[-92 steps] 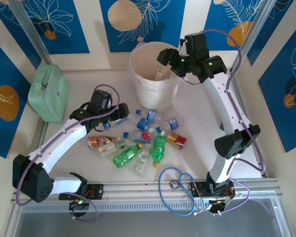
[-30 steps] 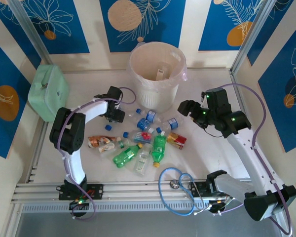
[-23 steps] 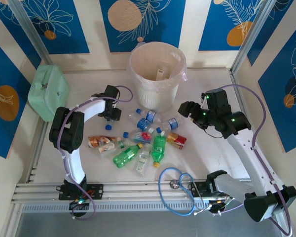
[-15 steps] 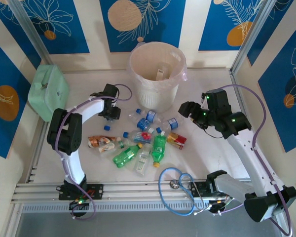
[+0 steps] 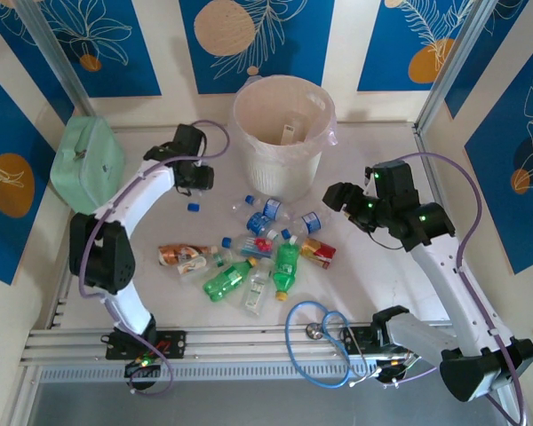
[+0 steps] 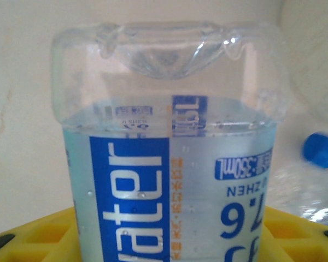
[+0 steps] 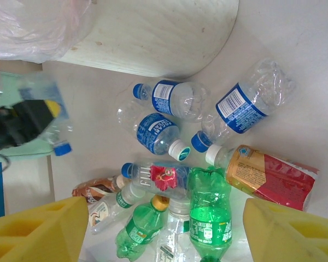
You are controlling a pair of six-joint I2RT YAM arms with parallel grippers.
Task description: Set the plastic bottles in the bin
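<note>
Left pincer (image 5: 195, 176) is gripping a clear water bottle (image 6: 169, 164) with a blue label, its yellow pads (image 6: 38, 234) pressing in on both sides of the body; in the wrist view the bottle's dented base is pointing toward the camera. From above, this pincer is hanging between the mint-green case (image 5: 87, 164) and the bin (image 5: 280, 177), nearer the bin. The bin is standing upright at the far middle of the tabletop (image 5: 373, 160), a thin liner folding over its rim, with something pale lying inside that is too small to tell. Right pincer (image 5: 335, 197) is hanging wide open with nothing between its pads, right of the bin and just beyond the right end of the heap. The other bottles (image 5: 262, 253) are lying on their sides in a loose heap just in front of the bin: clear ones with blue caps nearest it, green ones and red-labelled ones closer to the arm bases. The gripped bottle's blue cap (image 5: 193, 208) is hanging left of the heap
</note>
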